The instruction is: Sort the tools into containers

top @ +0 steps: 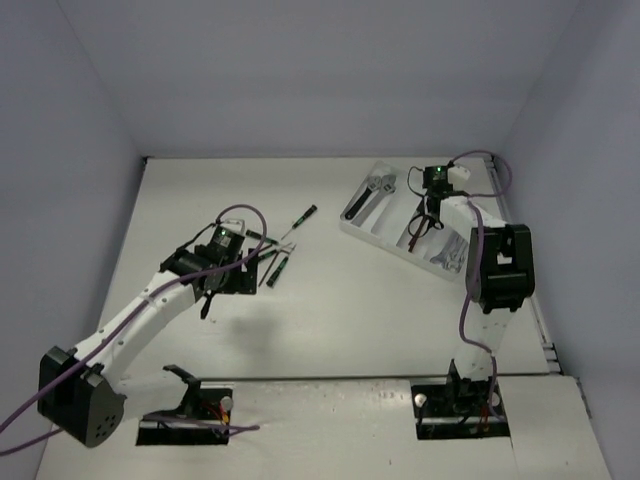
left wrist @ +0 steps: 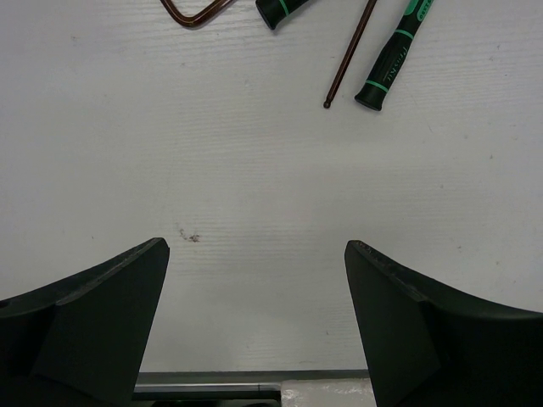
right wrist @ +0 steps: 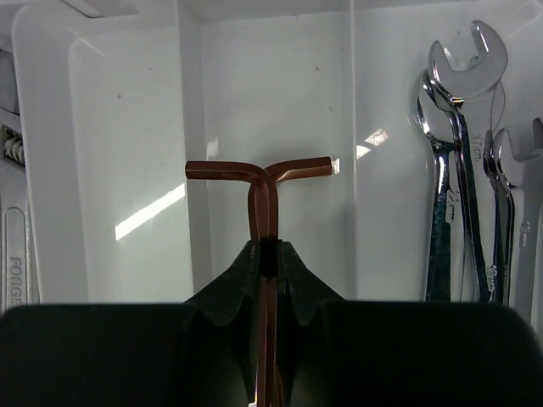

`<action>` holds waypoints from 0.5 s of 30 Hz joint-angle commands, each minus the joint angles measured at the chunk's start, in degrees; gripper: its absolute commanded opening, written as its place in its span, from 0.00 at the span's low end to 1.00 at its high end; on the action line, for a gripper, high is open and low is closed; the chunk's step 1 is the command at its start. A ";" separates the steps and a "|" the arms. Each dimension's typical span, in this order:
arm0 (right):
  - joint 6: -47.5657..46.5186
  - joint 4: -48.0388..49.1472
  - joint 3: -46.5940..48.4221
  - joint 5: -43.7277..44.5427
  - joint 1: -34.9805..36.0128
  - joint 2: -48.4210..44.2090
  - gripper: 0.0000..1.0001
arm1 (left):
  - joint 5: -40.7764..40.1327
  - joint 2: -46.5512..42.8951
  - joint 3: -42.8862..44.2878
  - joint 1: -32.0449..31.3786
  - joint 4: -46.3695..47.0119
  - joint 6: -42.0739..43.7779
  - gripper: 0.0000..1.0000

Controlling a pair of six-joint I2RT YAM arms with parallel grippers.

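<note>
Ok so ur right gripper (right wrist: 267,254) has its jaws pressed together on the long shanks of what looks like two hex keys (right wrist: 259,174), short ends sticking out left + right like a T. They hang over the tray (right wrist: 191,127), in front of the bare compartment just beside the one w/ the open-end wrenches (right wrist: 450,170). The two adjustable wrenches are in the far slot on the other side. Can't tell if the key tips touch the floor.

Handling, imo: light, stiff steel rods, thin + smooth, so prob slippery. Two in one pinch can scissor or swivel btw the pads, esp. bc the bent ends hang off sideways. The hold on the shanks right by the bend looks sensible to me. They won't break, so a low drop should be fine, tho they may bounce.

Left gripper (left wrist: 256,246) is spread wide w/ nothing in it, hovering over the table (left wrist: 254,153). Ahead of it lie two screwdrivers (left wrist: 390,59) and two loose hex keys (left wrist: 349,55). Screwdrivers are light + rigid but round, so they'll roll. Take them across the grippy handle, mid-length. Keys lying flat are harder, so go for the shank near the bend.
</note>
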 commanded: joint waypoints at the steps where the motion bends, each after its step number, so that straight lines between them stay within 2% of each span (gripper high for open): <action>1: 1.09 2.99 3.43 0.20 -0.89 0.26 0.04 | 0.64 1.74 3.22 0.24 2.82 1.55 0.82; 3: 0.21 2.99 3.71 -0.27 -1.02 0.64 0.11 | 0.58 2.83 3.48 0.32 3.40 2.11 0.82; 5: -0.78 2.99 3.80 -0.57 -1.02 0.12 0.22 | 0.78 3.97 3.84 0.24 4.44 2.97 0.82; 10: -3.82 2.90 3.27 -1.92 -0.93 -3.44 0.29 | 2.51 8.84 4.96 0.24 6.42 4.26 0.81; 13: -5.94 2.90 0.69 -2.62 -0.93 -8.68 0.30 | 3.02 14.89 7.28 0.24 7.75 6.37 0.67; 15: -6.67 2.90 -0.85 -3.50 -0.85 -11.11 0.30 | 2.95 17.26 9.51 0.24 8.61 7.42 0.61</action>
